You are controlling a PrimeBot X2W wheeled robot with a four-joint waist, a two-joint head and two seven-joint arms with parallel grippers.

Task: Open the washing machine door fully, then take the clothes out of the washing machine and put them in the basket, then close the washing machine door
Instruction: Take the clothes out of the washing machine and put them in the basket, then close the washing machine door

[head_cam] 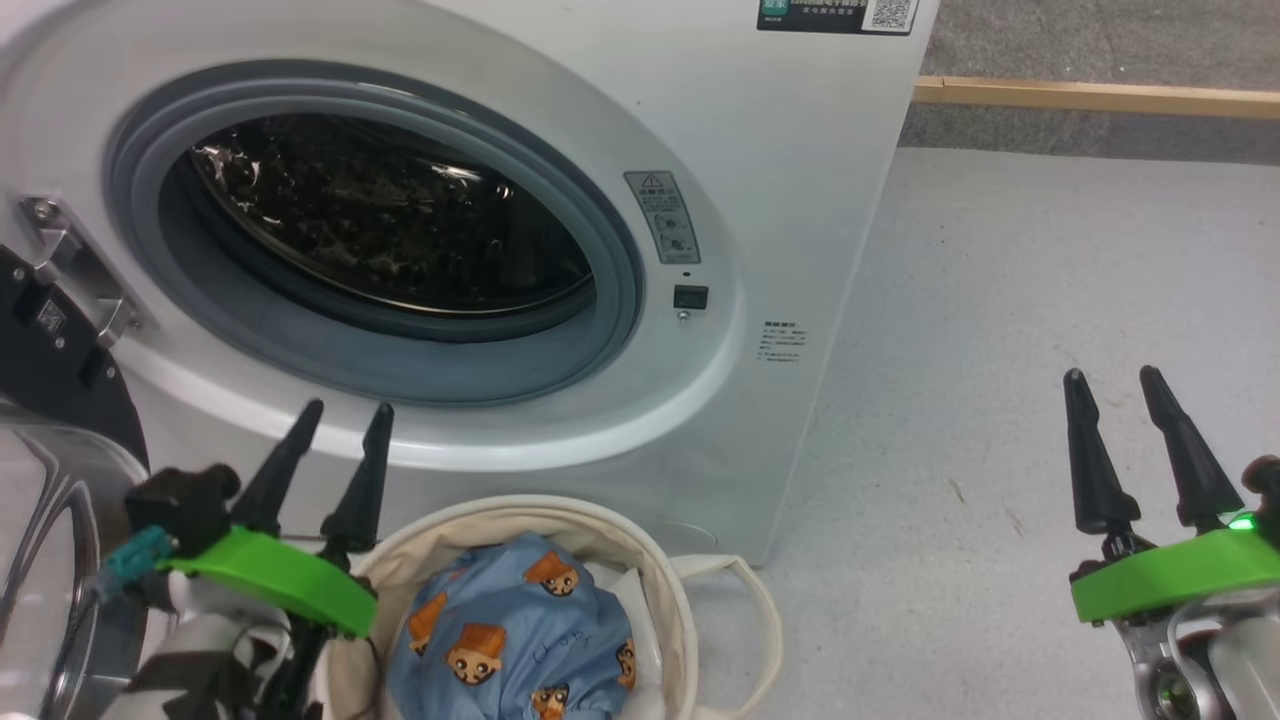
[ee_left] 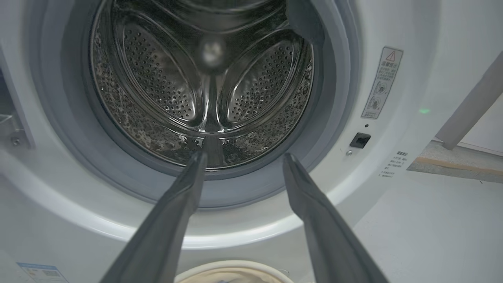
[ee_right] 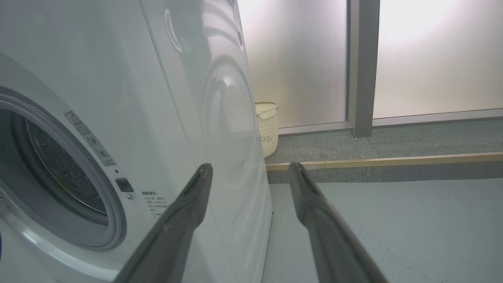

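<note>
Head view has the clothes (head_cam: 510,630) lying in the basket (head_cam: 672,590) just before the washing machine (head_cam: 800,200), whose drum (ee_left: 204,86) looks empty, so we judge only the closing remains. The washing machine door (head_cam: 60,380) stands swung open at far left. Our left hand (head_cam: 346,407) hovers spread beside the basket, our right hand (head_cam: 1112,374) spread over the floor (head_cam: 1050,300). Next we must reach the door's rim and swing it to the latch (head_cam: 690,297). Smooth pale grey floor; wooden strip (head_cam: 1100,97) and frosted panels (ee_right: 294,59) beyond

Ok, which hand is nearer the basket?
Left. The left hand hovers by the left rim of the basket; the right hand is far off to its right, over the floor.
</note>
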